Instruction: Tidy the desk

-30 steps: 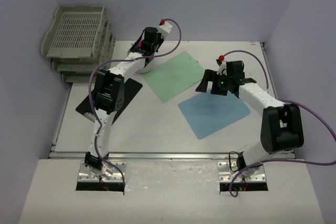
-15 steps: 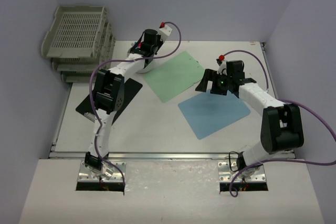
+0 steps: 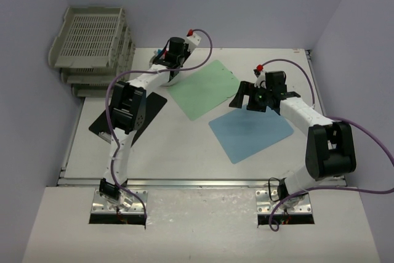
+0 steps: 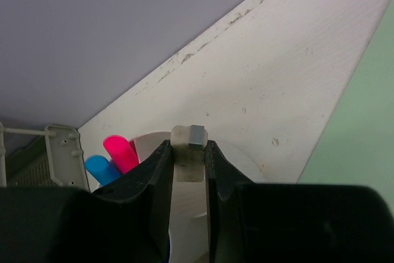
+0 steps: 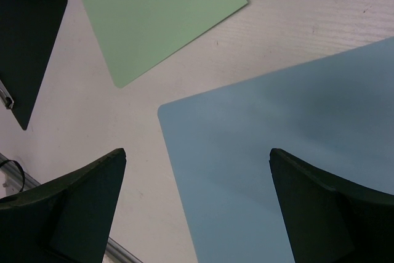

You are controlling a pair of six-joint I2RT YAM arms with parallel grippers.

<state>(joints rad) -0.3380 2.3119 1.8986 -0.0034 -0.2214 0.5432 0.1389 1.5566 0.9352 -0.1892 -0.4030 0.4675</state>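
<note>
White counter [image 3: 184, 152] across mid top view, long axis left-right, metal rail on near edge by arm bases. Grey stacked trays [image 3: 92, 35] at far-left corner. Green sheet [image 3: 203, 87], blue sheet [image 3: 249, 130], black sheet [image 3: 101, 124] flat on counter. Right gripper [image 5: 197, 152] wide open, empty, above blue sheet's corner. Left gripper [image 4: 188, 146] narrow, clamped on pale bar [image 4: 188, 137] w/ grey tip, over white cup [image 4: 237, 161] holding pink marker [image 4: 120, 152] & blue marker [image 4: 98, 167].

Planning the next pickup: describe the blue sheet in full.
The blue sheet is thin, light blue, with a rounded corner, like plastic or card. It lies flat on the desk, skewed to its edges, a strip of bare desk apart from the green sheet. The right gripper hangs over it, jaws open, apparently not touching.
</note>
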